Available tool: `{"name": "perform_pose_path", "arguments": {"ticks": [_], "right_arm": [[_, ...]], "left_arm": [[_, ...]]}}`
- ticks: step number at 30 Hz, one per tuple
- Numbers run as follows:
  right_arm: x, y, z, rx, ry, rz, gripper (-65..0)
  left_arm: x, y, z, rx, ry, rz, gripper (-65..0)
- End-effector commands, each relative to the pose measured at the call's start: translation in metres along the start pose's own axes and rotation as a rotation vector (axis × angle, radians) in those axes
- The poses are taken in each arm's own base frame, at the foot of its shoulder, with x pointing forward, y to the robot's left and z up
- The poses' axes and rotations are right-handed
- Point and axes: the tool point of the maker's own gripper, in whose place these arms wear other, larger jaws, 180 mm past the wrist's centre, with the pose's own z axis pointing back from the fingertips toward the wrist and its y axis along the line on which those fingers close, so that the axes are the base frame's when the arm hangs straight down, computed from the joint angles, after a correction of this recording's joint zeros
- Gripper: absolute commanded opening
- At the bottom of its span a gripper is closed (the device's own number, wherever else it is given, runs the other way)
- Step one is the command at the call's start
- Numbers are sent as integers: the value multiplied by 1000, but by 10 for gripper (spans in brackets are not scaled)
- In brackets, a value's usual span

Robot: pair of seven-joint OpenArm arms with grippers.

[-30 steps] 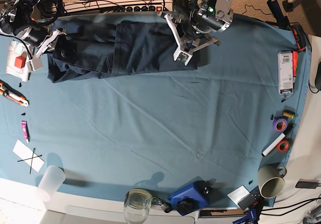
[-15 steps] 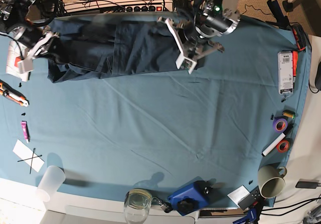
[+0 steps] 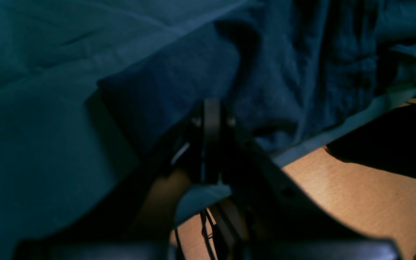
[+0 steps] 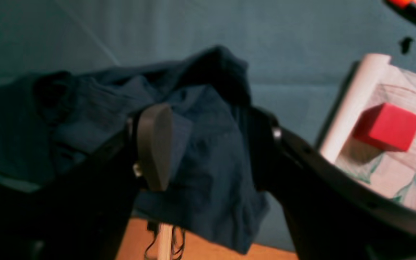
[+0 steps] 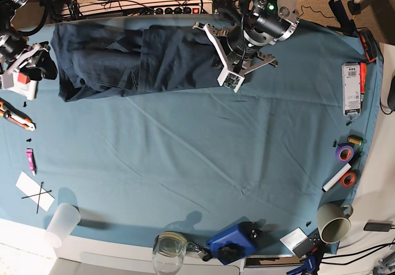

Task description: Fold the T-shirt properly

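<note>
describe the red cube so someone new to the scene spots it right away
Start at the teal tablecloth and go to the edge beside the dark T-shirt's end, by the right gripper. There a white sheet of paper lies, and the red cube sits on it. It is the only solid red block there; the orange-handled tool nearby is long and thin.

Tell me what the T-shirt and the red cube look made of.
T-shirt: soft matte knit, probably cotton; it creases and drapes limply.
Red cube: rigid, with crisp edges and a smooth even colour; painted wood or plastic, cannot tell which.
</note>
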Motion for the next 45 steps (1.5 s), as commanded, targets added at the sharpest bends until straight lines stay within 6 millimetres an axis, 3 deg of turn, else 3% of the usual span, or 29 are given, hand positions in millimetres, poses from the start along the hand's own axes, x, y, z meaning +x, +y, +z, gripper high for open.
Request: {"name": "perform_pose_path", "arguments": {"ticks": [1, 7, 11, 18, 27, 37, 38, 41, 45], "right_arm": [[14, -5, 5, -23, -39, 29, -325], [-7, -37, -12, -7, -12, -145, -326], [-15, -43, -25, 76, -18, -265, -326], [-46, -30, -51, 201, 59, -392, -326], [-72, -4, -70, 271, 178, -388, -326], [-98, 53, -93, 433, 290, -379, -326], [-98, 55, -94, 437, 288, -383, -338], [-95, 53, -94, 434, 280, -382, -482], [-69, 40, -95, 410, 193, -382, -646]], "left_arm": [[10, -4, 3, -12, -41, 2, -650], [10, -4, 3, -11, -40, 1, -650], [10, -4, 3, -11, -41, 2, -650], [13, -4, 3, -11, -58, 2, -650], [15, -4, 3, -11, -68, 1, -650], [18, -4, 4, -11, -86, 2, -650], [18, -4, 4, -11, -86, 2, -650], [18, -4, 4, -11, -85, 1, -650], [18, -4, 4, -11, -85, 1, -650]]}}
